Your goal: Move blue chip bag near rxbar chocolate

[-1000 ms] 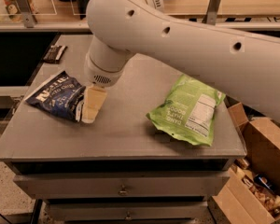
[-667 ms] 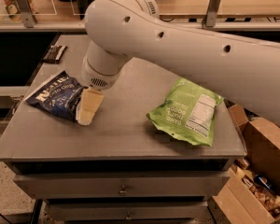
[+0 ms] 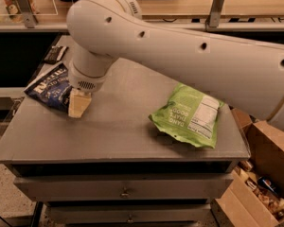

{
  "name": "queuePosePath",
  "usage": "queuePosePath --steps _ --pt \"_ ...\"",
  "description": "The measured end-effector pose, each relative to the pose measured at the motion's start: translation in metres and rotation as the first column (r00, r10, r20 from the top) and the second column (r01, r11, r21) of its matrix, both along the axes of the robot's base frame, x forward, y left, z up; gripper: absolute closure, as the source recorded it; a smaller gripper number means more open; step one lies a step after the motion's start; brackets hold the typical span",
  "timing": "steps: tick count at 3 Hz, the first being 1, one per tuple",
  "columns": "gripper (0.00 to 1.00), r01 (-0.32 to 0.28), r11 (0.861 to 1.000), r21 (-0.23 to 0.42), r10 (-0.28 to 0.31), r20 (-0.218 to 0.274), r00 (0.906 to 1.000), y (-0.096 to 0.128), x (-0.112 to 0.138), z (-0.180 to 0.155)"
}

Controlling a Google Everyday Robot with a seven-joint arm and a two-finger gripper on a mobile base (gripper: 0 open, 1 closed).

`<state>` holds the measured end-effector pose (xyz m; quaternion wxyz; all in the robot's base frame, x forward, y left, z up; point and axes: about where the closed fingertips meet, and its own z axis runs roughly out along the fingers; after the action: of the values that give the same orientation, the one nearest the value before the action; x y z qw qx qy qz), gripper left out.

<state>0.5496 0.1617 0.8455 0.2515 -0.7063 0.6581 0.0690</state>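
The blue chip bag [image 3: 49, 87] lies wrinkled on the left side of the grey table [image 3: 118, 126], its white lettering facing up. The rxbar chocolate [image 3: 55, 54] is a small dark bar at the table's far left corner, behind the bag. My gripper [image 3: 77, 105] hangs from the big white arm and reaches down at the bag's right edge, its pale fingers [image 3: 77, 103] touching or just over the bag's near corner.
A lime-green bag [image 3: 189, 115] with a white nutrition label lies on the table's right side. A cardboard box [image 3: 262, 174] with items stands on the floor at the right. Shelving runs along the back. Drawers sit below the tabletop.
My arm has swung left, and the gripper has moved slightly left toward the blue chip bag. The blue bag has shifted slightly back; the green bag and the bar have not moved.
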Motion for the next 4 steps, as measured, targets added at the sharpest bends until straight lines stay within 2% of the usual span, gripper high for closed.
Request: queuePosePath --steps 2,3,4 --pt "0.87 -0.038 0.997 -0.071 0.035 -0.046 0.9983 0.0148 -0.0054 -0.0076" --pt "1.0 -0.038 0.997 -0.071 0.035 -0.046 0.9983 0.0148 -0.0054 -0.0059" --pt "1.0 -0.038 0.997 -0.071 0.035 -0.046 0.9983 0.0148 -0.0054 -0.0051"
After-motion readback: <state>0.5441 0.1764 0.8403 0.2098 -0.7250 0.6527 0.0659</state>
